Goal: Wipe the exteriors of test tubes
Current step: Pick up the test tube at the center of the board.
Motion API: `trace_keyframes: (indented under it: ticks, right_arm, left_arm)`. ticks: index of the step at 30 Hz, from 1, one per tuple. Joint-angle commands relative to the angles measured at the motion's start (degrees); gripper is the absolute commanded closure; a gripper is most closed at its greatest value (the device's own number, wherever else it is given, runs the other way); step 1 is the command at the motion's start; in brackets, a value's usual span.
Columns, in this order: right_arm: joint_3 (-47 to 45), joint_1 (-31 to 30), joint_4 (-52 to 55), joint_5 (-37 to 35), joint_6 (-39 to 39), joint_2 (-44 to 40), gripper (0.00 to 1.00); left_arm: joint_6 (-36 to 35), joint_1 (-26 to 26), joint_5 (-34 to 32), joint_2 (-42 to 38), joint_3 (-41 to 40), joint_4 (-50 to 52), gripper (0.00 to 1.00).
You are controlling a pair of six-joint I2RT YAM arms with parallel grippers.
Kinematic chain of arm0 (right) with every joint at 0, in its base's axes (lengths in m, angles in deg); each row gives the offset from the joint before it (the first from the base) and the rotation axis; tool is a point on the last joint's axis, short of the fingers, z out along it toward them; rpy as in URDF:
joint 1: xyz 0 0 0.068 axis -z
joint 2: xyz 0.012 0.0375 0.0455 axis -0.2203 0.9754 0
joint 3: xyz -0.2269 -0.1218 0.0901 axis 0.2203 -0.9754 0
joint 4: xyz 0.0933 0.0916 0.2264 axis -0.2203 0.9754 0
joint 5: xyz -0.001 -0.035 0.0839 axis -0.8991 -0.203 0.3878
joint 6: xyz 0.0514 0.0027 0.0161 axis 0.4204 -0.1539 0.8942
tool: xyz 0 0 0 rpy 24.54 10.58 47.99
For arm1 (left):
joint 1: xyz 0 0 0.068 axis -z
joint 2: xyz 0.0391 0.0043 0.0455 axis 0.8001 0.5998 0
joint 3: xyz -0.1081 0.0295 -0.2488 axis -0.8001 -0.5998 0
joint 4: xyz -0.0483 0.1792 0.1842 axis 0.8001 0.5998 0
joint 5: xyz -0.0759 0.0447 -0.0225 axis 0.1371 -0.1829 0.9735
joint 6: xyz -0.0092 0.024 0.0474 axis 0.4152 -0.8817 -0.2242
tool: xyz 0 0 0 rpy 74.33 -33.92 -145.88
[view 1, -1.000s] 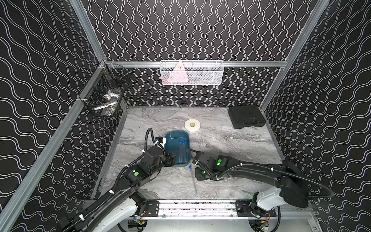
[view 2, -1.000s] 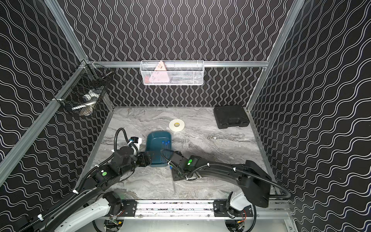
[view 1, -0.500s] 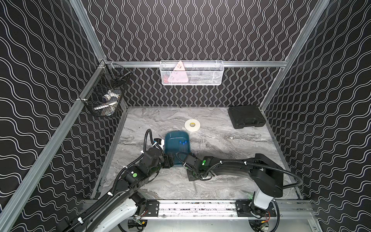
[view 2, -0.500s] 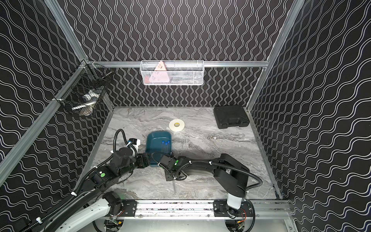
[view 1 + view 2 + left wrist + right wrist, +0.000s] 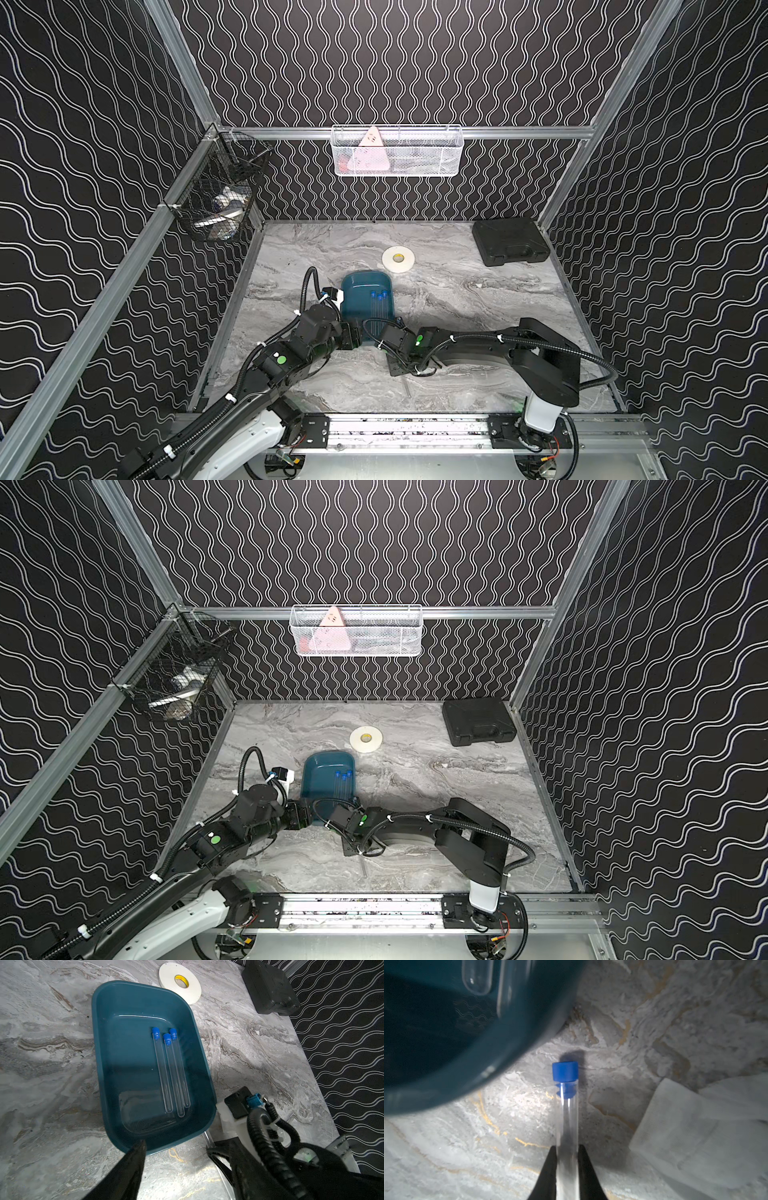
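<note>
Down at the near side of the marble tabletop, the two black arms come together in front of a teal tray. Three test tubes lie side by side on the tray's floor, closer to its right wall. Their blue caps point toward the far side and their rounded ends toward the near side. The fourth tube is outside the tray, just off its near right corner, with its blue cap also pointing to the far side. The right gripper has a finger pressed against each side of the glass, well back from the cap, so it is clamped on that tube. I cannot tell whether the tube rests on the marble or is raised a little above it. In both top views a thin sliver of clear glass pokes out from under this gripper toward the near edge. A white tissue lies on the marble near that tube, not touching it. The left gripper hovers at the tray's near rim, its fingers spread apart with nothing held between them. Farther back, a white roll of tape lies flat just beyond the tray's far right corner. A black case sits in the far right corner of the tabletop. A white wire basket hangs on the far wall and a black wire basket on the left wall.
</note>
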Motion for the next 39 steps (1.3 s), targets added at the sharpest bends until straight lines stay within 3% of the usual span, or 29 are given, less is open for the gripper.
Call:
trace_keyframes:
  ticks: [1, 6, 13, 16, 19, 21, 27, 32, 39]
  right_arm:
    - [-1.7, 0.2, 1.3, 0.1, 1.7, -1.2, 0.86]
    - [-4.4, 1.5, -1.0, 2.4, 2.7, -6.9, 0.88]
    - [-9.6, 6.4, -1.8, 5.3, 4.2, -21.2, 0.88]
    - [-11.3, 10.9, -2.1, 8.0, 3.7, -27.0, 0.87]
    - [-11.5, 15.5, -2.9, 9.9, 2.4, -31.6, 0.87]
    - [-11.1, 17.9, -3.8, 10.2, 1.7, -33.9, 0.86]
    - [-9.4, 21.6, -8.1, 9.5, 0.4, -37.3, 0.85]
    - [-8.1, 22.2, -11.5, 9.6, -0.7, -37.4, 0.85]
    - [-7.9, 22.3, -14.4, 11.3, -2.5, -38.0, 0.84]
  left_arm:
    - [-1.3, -0.2, 1.4, 0.2, 0.8, -1.5, 0.32]
    - [-1.0, -0.1, 3.0, -0.5, 0.5, -2.3, 0.32]
    - [0.3, -0.1, 8.2, -1.2, -0.7, -5.2, 0.31]
    - [3.5, -0.2, 15.9, 0.4, -3.6, -13.0, 0.31]
    - [10.9, 0.1, 24.7, 3.8, -8.3, -27.3, 0.32]
    - [15.2, 1.2, 27.2, 6.3, -10.9, -36.7, 0.32]
    - [15.6, 10.0, 25.6, 15.4, -8.1, -45.4, 0.28]
    - [20.9, 12.3, 27.0, 24.9, -8.1, -60.4, 0.28]
    - [22.6, 13.5, 25.3, 32.1, -5.8, -67.0, 0.37]
